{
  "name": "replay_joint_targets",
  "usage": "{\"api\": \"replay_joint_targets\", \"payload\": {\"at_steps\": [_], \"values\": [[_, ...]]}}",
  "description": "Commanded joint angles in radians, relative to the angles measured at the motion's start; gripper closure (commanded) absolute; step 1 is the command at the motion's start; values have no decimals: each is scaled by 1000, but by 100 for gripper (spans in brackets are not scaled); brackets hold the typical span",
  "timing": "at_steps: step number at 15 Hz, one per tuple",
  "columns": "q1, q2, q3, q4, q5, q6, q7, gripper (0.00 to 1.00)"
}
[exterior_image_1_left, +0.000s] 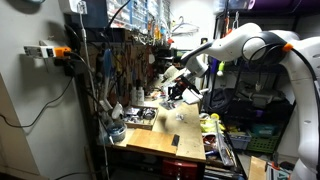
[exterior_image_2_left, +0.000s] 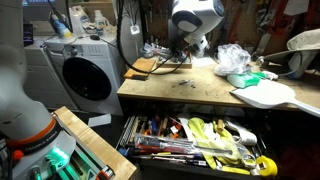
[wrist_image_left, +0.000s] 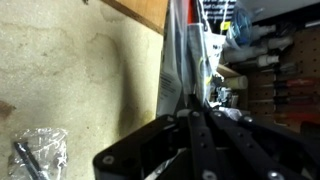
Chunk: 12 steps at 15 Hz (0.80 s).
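My gripper (wrist_image_left: 195, 112) is shut on a clear plastic packet (wrist_image_left: 180, 60) with a printed label, pinched thin between the black fingers and held above the wooden workbench (wrist_image_left: 70, 70). A small clear bag of dark screws (wrist_image_left: 40, 155) lies on the bench at the lower left of the wrist view. In both exterior views the gripper (exterior_image_1_left: 180, 88) (exterior_image_2_left: 185, 45) hangs over the back part of the bench (exterior_image_1_left: 165, 140) (exterior_image_2_left: 190, 90), near the wall of tools. The packet is hard to make out there.
An open drawer full of hand tools (exterior_image_2_left: 200, 140) juts out under the bench front. A washing machine (exterior_image_2_left: 85, 75) stands beside the bench. A crumpled white bag (exterior_image_2_left: 235, 60) and a white dustpan (exterior_image_2_left: 270, 95) lie on the bench. A pegboard with tools (exterior_image_1_left: 130, 60) rises behind it.
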<state>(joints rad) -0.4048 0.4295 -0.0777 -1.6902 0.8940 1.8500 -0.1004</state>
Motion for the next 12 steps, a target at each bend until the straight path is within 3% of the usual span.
{"api": "replay_joint_targets", "payload": {"at_steps": [1, 7, 9, 12], "values": [[39, -88, -17, -89, 12, -58, -124, 100], [129, -131, -1, -133, 3, -70, -259, 100], [137, -96, -15, -81, 4, -83, -224, 99], [160, -100, -9, -91, 3, -81, -240, 99]]}}
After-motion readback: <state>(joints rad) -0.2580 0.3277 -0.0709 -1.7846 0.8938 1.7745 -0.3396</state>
